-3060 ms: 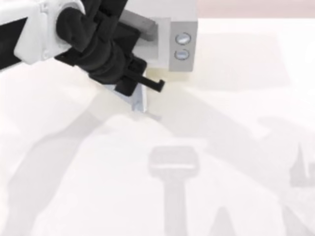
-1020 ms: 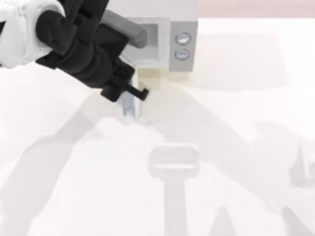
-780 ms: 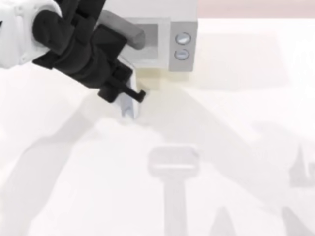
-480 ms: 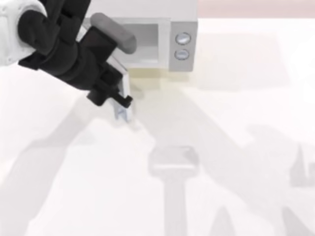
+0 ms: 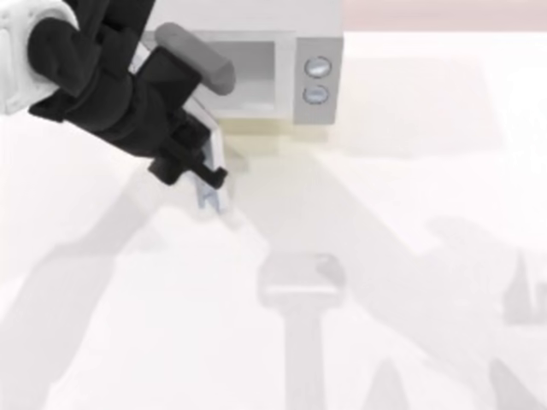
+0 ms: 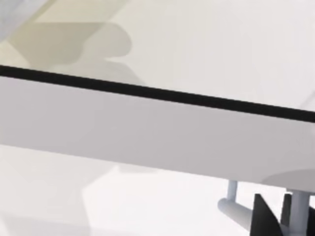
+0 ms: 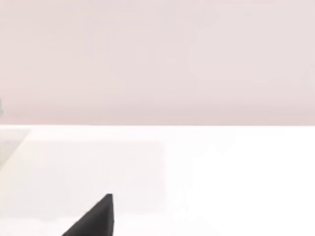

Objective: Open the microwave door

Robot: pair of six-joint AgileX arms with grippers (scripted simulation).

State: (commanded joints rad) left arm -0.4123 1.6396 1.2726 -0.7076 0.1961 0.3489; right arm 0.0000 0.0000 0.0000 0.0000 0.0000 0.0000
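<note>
My left gripper (image 5: 208, 173) is clenched on the handle at the free edge of the flat light-grey microwave door (image 5: 214, 162), which juts out from the boxy silver-grey microwave (image 5: 282, 26) at the table's rear; its hinge lies behind my hand.

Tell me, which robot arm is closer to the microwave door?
Left. The left gripper is right at the microwave door's swung-out edge. The right gripper isn't in the top view, parked away from it.
</note>
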